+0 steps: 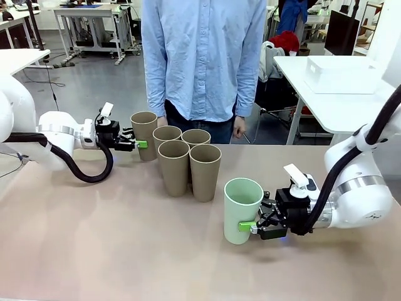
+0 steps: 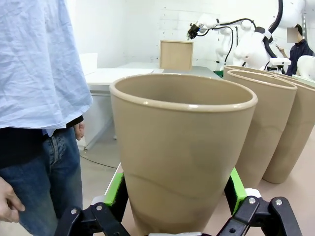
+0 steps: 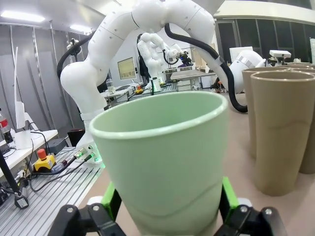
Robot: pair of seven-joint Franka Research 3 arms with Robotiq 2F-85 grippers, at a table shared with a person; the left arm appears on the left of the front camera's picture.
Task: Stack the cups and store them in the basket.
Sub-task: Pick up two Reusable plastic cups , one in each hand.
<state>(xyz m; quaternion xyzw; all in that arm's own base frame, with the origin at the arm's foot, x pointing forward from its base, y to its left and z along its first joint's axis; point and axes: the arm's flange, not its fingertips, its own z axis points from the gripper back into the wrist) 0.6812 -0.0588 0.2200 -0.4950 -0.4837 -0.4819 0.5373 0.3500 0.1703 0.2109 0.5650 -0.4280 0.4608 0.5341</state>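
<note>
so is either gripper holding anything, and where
the left gripper grips the leftmost brown cup low on its wall, fingers either side; the right gripper grips the green cup likewise

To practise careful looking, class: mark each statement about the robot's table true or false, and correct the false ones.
1. The right pincer grips the green cup. True.
2. The left pincer holds nothing. False: its pads clasp a brown cup.
3. Four other brown cups stand upright in a cluster. True.
4. The green cup lies on its side. False: it stands upright.
5. One cup already sits inside another. False: all six stand singly.
</note>
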